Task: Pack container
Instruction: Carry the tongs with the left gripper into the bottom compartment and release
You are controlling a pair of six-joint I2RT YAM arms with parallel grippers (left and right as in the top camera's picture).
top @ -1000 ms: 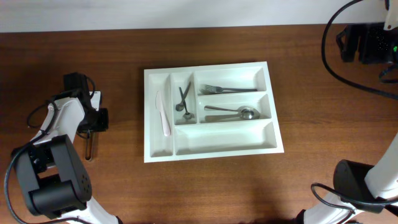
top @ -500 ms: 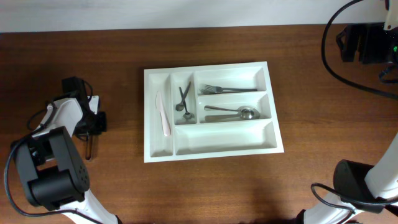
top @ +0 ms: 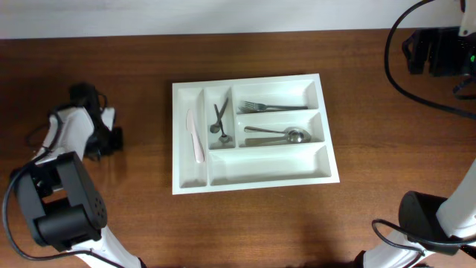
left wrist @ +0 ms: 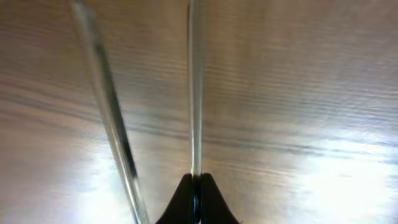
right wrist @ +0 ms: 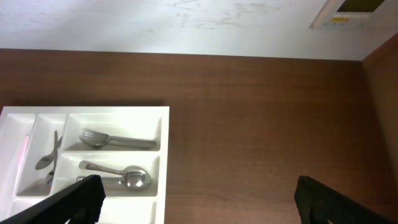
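My left pincer (left wrist: 196, 190) is pressed together on a slim shiny metal cutlery handle (left wrist: 194, 93) sticking straight out past its tips over the brown wooden table (left wrist: 298, 93), can't tell which utensil from my feed. The large white rectangular plastic cutlery tray (top: 268, 165) sits well off to that pincer's right, a metal fork (top: 271, 107) and spoon (top: 279, 135) in its long slots. My right pincer (right wrist: 198, 186) is spread wide, tray off to its left.

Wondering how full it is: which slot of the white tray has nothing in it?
The long bottom slot in the overhead view; the rest hold a knife, small spoons, forks or large spoons.
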